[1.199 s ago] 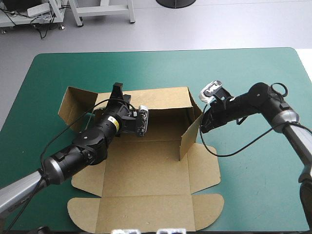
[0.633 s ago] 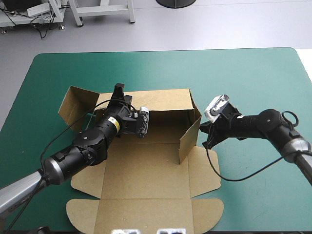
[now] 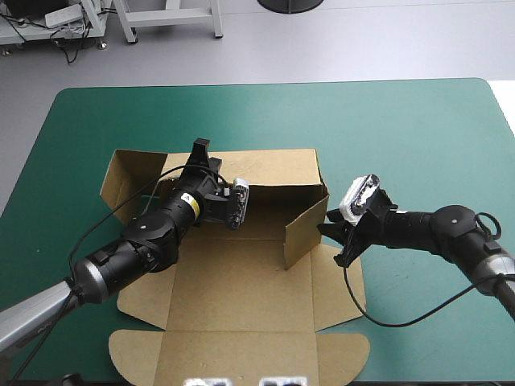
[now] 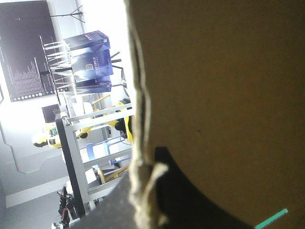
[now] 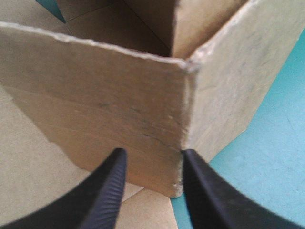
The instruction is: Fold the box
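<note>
One box (image 3: 241,289), long axis near-to-far on the tabletop (image 3: 418,129), has walls raised at its far end. The left gripper (image 3: 199,149) pinches its far wall; the right gripper (image 5: 152,155), spread, faces its right wall's corner.

A table (image 3: 72,108) with a teal-green cover (image 3: 418,121) stands here. Beyond its far edge are pale grey floor (image 3: 370,44) and white metal frame legs (image 3: 173,14).

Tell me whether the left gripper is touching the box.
Touching. The left wrist view shows the box edge clamped inside the left gripper.
</note>
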